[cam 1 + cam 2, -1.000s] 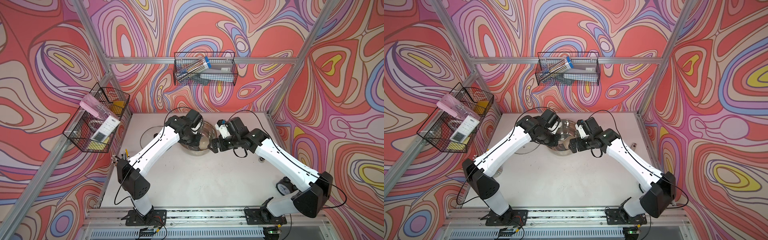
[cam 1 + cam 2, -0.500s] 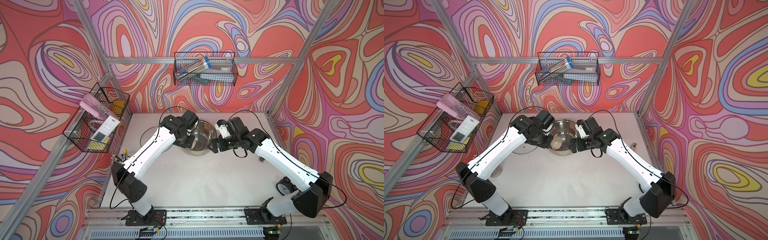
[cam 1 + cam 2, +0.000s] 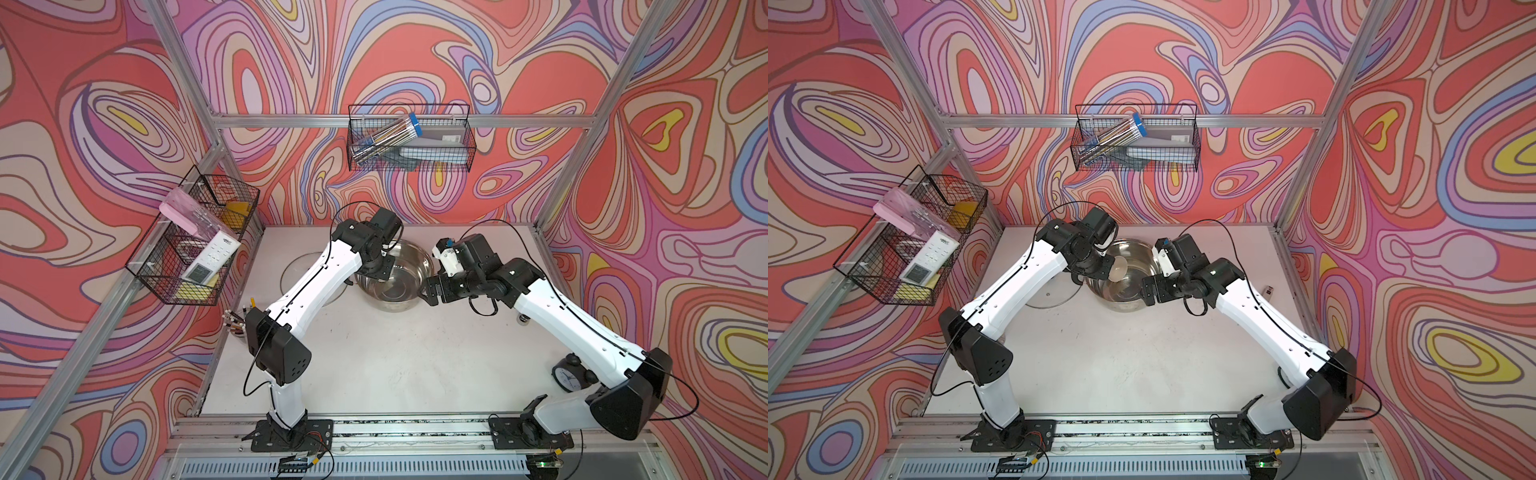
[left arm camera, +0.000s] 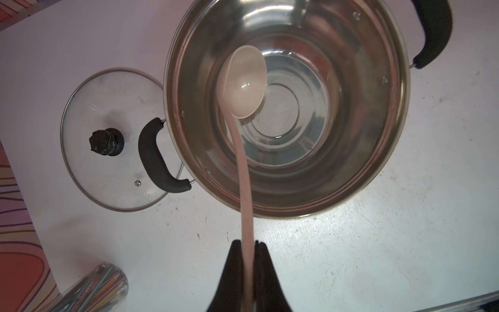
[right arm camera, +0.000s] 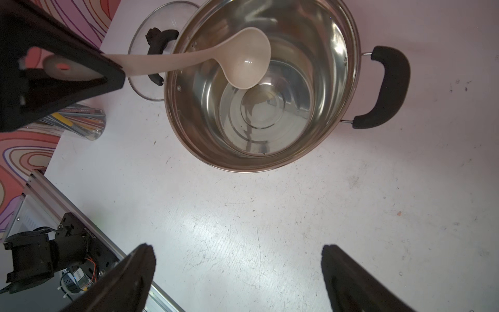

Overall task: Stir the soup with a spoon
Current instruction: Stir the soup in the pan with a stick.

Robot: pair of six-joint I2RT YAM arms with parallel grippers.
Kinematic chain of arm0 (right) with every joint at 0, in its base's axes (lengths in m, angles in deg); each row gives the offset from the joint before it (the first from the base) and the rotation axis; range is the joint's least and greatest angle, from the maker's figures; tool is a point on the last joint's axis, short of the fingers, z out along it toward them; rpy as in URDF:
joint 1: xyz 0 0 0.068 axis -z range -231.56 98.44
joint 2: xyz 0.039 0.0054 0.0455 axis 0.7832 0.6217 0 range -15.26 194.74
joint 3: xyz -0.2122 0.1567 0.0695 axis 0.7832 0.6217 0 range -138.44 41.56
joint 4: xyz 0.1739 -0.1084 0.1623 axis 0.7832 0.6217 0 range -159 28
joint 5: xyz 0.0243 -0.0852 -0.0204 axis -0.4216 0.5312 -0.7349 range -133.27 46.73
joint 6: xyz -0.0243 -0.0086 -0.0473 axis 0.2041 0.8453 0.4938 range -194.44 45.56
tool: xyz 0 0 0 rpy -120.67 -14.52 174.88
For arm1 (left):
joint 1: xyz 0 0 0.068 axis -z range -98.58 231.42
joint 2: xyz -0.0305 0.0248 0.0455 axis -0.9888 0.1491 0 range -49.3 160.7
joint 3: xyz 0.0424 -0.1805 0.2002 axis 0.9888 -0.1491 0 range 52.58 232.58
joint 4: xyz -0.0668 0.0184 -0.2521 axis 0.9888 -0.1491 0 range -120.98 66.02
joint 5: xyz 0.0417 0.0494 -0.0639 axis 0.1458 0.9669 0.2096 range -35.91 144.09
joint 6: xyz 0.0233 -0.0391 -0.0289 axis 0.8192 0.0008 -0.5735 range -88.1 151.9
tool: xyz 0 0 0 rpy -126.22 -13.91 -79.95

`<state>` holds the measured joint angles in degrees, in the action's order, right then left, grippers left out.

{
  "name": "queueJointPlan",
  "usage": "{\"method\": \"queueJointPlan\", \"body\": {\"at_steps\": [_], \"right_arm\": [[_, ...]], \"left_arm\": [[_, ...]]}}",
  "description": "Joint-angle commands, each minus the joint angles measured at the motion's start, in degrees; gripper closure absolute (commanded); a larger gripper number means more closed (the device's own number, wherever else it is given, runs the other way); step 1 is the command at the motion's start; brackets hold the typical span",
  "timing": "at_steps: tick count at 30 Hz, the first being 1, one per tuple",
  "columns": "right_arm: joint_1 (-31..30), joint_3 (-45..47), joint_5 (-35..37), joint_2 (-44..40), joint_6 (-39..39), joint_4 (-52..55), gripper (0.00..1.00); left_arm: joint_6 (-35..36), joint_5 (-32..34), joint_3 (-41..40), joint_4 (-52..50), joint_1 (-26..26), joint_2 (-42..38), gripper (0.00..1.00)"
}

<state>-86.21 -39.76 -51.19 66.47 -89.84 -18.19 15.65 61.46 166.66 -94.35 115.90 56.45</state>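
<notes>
A steel pot [image 3: 392,286] with two black handles stands at the back middle of the table, also in the other top view [image 3: 1127,291]. Its bottom [image 4: 280,113] shines as if under shallow clear liquid. My left gripper [image 4: 247,243] is shut on the slim handle of the cream spoon [image 4: 243,83]. The spoon's round bowl [image 5: 249,64] hangs inside the pot near its left wall, and it shows in a top view [image 3: 1118,268]. My right gripper [image 5: 237,251] is open and holds nothing. It hovers just off the pot's right side [image 3: 432,289].
A glass lid [image 4: 108,140] with a black knob lies flat to the left of the pot. A jar of pens [image 3: 239,324] stands at the table's left edge. A black alarm clock [image 3: 567,374] sits at the right. Wire baskets hang on the back wall [image 3: 409,139] and left wall [image 3: 195,241].
My left arm has swung, moving the spoon's bowl from the pot's middle to its left side and a little toward the back. The right arm has stayed still.
</notes>
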Motion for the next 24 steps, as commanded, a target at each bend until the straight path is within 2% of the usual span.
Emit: {"method": "queueJointPlan", "body": {"at_steps": [1,8,15,20,24], "right_arm": [[-0.4,-0.1,1.1,-1.0,-0.2,0.2,0.02],[-0.4,-0.3,1.6,-1.2,-0.4,0.5,0.02],[-0.4,-0.5,1.1,-0.6,-0.2,0.5,0.02],[-0.4,-0.4,-0.1,-0.2,-0.1,-0.2,0.02],[-0.4,-0.8,-0.8,0.6,-0.1,-0.5,0.02]], "left_arm": [[1.2,-3.6,1.6,3.9,-0.1,1.0,1.00],[0.9,-9.0,-2.9,9.7,1.4,-1.2,1.00],[-1.4,-13.2,-12.8,12.5,2.1,-7.4,1.00],[-2.9,-12.7,-17.8,11.5,2.2,-12.2,1.00],[-3.6,-9.5,-20.8,9.4,2.2,-15.4,1.00]]}}
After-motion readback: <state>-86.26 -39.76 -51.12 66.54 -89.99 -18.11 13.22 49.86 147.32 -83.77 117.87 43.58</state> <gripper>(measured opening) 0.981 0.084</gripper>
